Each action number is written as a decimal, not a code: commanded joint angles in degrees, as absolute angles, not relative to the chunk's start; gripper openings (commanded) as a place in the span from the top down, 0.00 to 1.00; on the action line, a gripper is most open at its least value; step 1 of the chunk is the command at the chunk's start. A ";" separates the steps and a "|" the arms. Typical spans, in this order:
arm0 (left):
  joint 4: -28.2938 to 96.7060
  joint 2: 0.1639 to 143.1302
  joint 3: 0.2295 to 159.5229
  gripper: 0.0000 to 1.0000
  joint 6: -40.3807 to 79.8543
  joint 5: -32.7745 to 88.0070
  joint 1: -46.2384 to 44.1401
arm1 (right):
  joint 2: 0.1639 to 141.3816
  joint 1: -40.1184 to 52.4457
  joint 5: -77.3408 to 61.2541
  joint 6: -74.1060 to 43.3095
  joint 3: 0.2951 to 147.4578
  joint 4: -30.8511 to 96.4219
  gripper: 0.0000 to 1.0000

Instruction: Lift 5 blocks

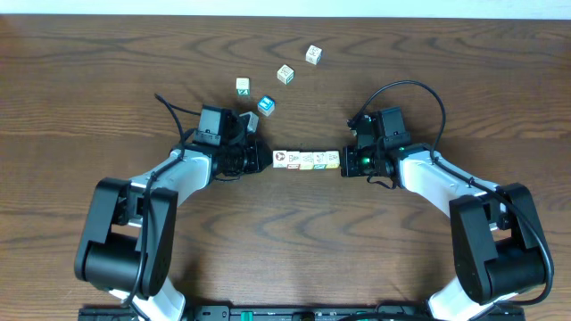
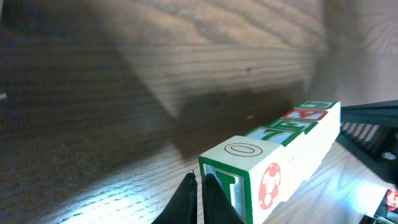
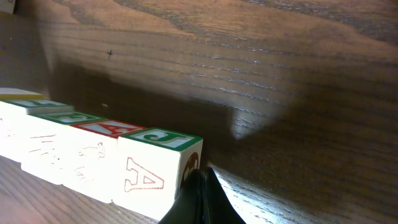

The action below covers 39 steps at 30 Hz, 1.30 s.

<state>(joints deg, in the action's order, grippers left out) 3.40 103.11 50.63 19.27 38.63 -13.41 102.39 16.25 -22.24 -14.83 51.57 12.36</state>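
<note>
The blocks point(image 1: 306, 160) are pressed end-on between left gripper point(image 1: 267, 161) and right gripper point(image 1: 343, 163) (both claws closed, empty); the row's long axis is laid claw to claw.

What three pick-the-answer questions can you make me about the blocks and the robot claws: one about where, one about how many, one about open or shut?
1. Where is the row of blocks?
A. between the left claw and the right claw
B. at the far corner
C. on top of an arm

2. How many loose cubes lie away from the row?
A. one
B. four
C. nine

3. How are the claws?
A. both wide open
B. one open, one shut
C. both shut

Answers:
1 A, the overhead view shows a claw at each end of the row.
2 B, four single cubes lie scattered beyond the row.
3 C, each wrist view shows the fingers together beside an end block.
</note>
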 commanded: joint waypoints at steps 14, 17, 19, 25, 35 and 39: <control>2.90 101.71 53.01 0.93 18.55 44.36 -17.61 | 101.73 18.55 -32.01 -14.52 55.46 14.37 0.99; 2.90 101.71 53.01 0.92 18.55 44.36 -17.61 | 101.56 18.55 -32.01 -14.52 55.46 14.57 0.99; 2.90 101.71 53.01 0.93 18.55 44.36 -17.61 | 101.54 18.55 -32.01 -14.52 55.46 14.63 0.99; 2.90 101.71 53.01 0.93 18.52 44.34 -17.61 | 101.45 18.55 -32.03 -14.55 55.48 14.98 0.99; 2.90 101.71 53.01 0.93 18.52 44.34 -17.61 | 99.63 18.55 -32.88 -14.52 55.51 15.05 0.99; 2.87 101.71 53.01 0.93 18.52 44.34 -17.61 | 98.06 18.52 -32.86 -14.55 55.51 15.09 0.99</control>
<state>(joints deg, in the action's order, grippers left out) 3.46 102.63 50.85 19.27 37.87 -14.70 101.45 16.25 -20.32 -14.81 53.47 15.86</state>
